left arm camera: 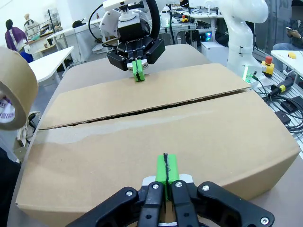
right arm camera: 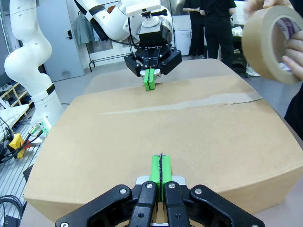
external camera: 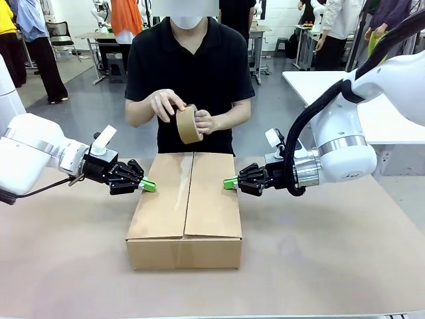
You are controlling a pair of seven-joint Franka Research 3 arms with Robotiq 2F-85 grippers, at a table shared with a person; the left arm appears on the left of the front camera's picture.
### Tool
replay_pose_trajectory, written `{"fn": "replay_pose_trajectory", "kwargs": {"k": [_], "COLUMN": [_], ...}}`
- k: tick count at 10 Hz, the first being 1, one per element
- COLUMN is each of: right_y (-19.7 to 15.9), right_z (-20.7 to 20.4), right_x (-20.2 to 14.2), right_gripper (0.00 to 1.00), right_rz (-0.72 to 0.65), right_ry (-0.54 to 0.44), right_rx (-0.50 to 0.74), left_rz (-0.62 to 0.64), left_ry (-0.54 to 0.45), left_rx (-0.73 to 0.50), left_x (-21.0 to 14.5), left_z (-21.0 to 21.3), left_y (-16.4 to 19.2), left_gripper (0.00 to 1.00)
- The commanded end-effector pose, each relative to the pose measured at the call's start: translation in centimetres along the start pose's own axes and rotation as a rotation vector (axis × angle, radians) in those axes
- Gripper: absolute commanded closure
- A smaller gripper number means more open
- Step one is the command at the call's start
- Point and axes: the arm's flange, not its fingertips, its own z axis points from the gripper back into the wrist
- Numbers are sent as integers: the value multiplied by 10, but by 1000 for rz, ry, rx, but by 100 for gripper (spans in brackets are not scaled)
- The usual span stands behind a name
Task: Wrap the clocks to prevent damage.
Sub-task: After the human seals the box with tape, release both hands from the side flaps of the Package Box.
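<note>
Step in hand, as I read it: sealing the box (external camera: 184,212). It sits mid-table (external camera: 332,266), long axis running away from me, both top flaps folded shut w/ the seam (external camera: 188,193) down the centre and a slight gap along it. The clocks I judge to be inside under those flaps; can't confirm from here. Left gripper (external camera: 147,185) has its fingers pinched together, nothing between them, green tips laid on the left flap's outer edge. Right gripper (external camera: 230,183) is the same on the opp. side: pads pressed shut, empty, tips on the right flap. They look to be pinning the flaps flat, though firm contact is hard to tell. At the far side the person's hands (external camera: 166,103) hold a tape roll (external camera: 188,124) just above the box's far end, one hand picking at its rim, prob. finding the free end. Next move calls for steady downward pressure from both arms and no drift toward the seam, so tape can run along it. Materials: plain brown corrugated card, matte, sharp-cornered; a pale glossy streak beside the seam, maybe old tape residue; the roll is a thick brown ring w/ printed core; pads are rubbery-looking green.
</note>
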Motion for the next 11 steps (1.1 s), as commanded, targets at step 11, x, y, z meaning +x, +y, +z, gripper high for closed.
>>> {"fn": "replay_pose_trajectory", "kwargs": {"k": [11], "right_y": [0], "right_z": [-2], "right_x": [-3], "right_gripper": [99], "right_rz": [-9], "right_ry": [7], "right_rx": [-3], "left_rz": [1], "left_ry": [10], "left_rx": [5], "left_x": [-2], "left_z": [-1], "left_y": [0], "left_gripper": [100]}}
